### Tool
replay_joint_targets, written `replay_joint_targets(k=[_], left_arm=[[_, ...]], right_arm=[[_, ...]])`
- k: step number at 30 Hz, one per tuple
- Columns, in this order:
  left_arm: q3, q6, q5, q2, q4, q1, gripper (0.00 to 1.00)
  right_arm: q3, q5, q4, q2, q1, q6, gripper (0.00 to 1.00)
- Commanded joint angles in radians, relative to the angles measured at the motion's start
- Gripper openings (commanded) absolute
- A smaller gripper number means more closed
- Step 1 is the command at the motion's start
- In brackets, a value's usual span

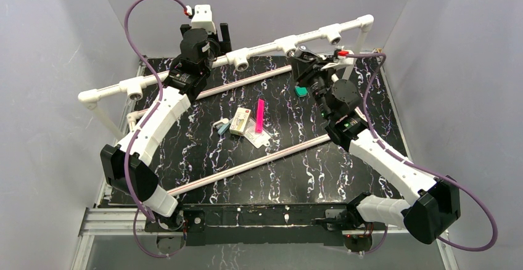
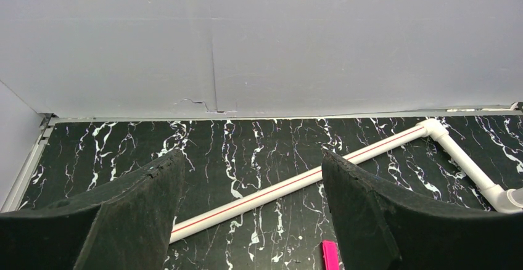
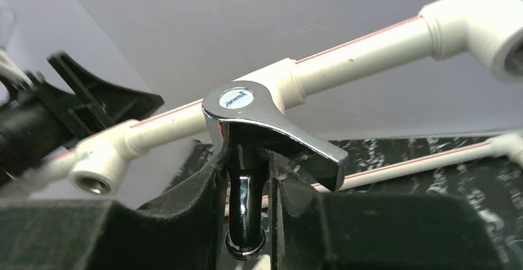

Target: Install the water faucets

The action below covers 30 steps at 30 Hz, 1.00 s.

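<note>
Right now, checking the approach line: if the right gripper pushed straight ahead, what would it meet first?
Probably the white tee socket on the raised pipe, directly behind the faucet that the right gripper holds; depth is unclear.

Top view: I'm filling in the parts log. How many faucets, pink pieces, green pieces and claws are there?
Faucets: 1, the water faucet, held in the right claw
Pink pieces: 1, the pink strip
Green pieces: 1, the green piece
Claws: 2, the right claw and the open left claw
Total: 5
</note>
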Motion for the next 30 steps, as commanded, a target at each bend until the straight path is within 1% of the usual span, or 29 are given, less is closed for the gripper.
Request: replay_joint_targets(k=[1, 8, 13, 18, 23, 24, 25, 27, 30], left_arm=[[-0.046, 0.007, 0.082, 0.02, -0.177, -0.041, 0.79], [-0.049, 0.004, 0.086, 0.02, -0.176, -0.041, 0.79], [-0.048, 0.004, 0.087, 0.02, -0.176, -0.041, 0.79], [-0.049, 0.004, 0.089, 0.016, -0.176, -0.041, 0.79], [-0.049, 0.003, 0.087, 0.015, -0.176, -0.041, 0.79], [-0.049, 0.004, 0.087, 0.014, -0.177, -0.041, 0.79], [-0.049, 0.004, 0.087, 0.014, -0.177, -0.041, 0.79], [-0.05, 0.005, 0.086, 0.013, -0.177, -0.041, 0.79], [-0.052, 0.005, 0.086, 0.014, -0.177, -0.041, 0.79]], right_arm=[[0.025, 0.166, -0.051, -0.014, -0.003, 0.453, 0.01], [-0.011, 0.156, -0.133, -0.012, -0.002, 0.881, 0.01], [0.008, 0.121, -0.253, -0.004, -0.002, 1.152, 0.01], [0.07, 0.061, -0.38, 0.007, -0.002, 1.323, 0.01], [0.083, 0.036, -0.389, 0.008, -0.003, 1.343, 0.01], [0.083, 0.037, -0.39, 0.005, -0.003, 1.336, 0.04], [0.083, 0.039, -0.39, 0.003, -0.003, 1.329, 0.11], [0.081, 0.047, -0.385, -0.008, -0.002, 1.31, 0.19], [0.069, 0.062, -0.35, -0.022, -0.002, 1.26, 0.35]])
